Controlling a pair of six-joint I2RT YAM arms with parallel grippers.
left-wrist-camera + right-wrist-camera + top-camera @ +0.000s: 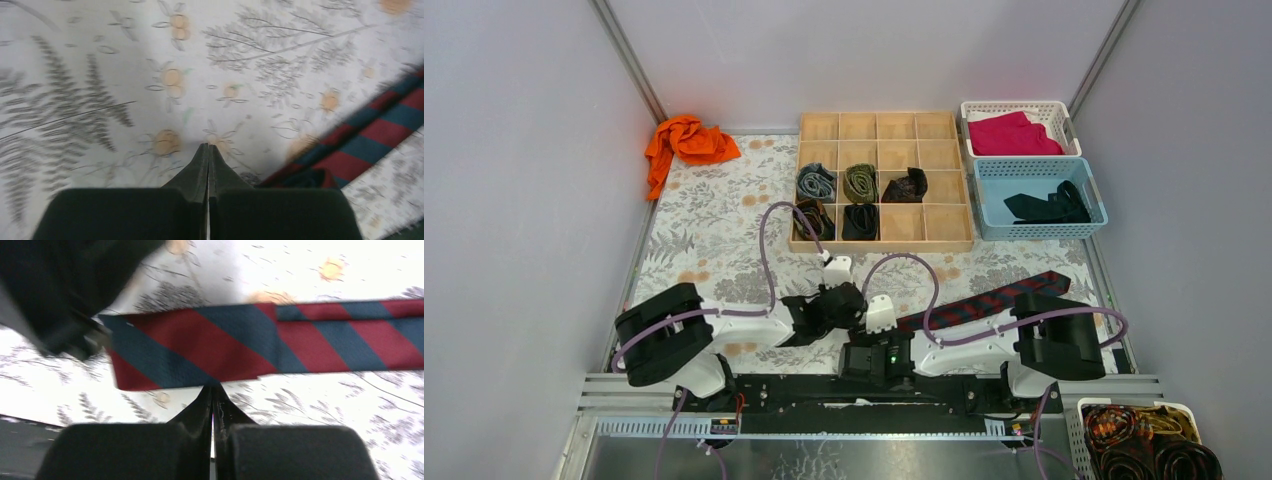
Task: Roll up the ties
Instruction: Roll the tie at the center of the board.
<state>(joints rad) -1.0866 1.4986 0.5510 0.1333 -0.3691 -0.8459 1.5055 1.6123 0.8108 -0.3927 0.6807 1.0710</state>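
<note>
Two pincers, both closed: left gripper (208, 148) over the flowered tablecloth (280, 45), right gripper (212, 388) at the striped tie's (235, 342) lower edge, mid-frame.

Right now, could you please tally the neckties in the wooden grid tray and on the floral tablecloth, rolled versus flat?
Rolled fabric ties in the wooden grid tray: 5 (grey-blue coil, olive coil, dark coil, brown coil, black coil)
Flat navy-and-red striped tie on the tablecloth: 1
Total: 6

Matt woven tie (225, 347), pale wooden tray (884, 243)
</note>
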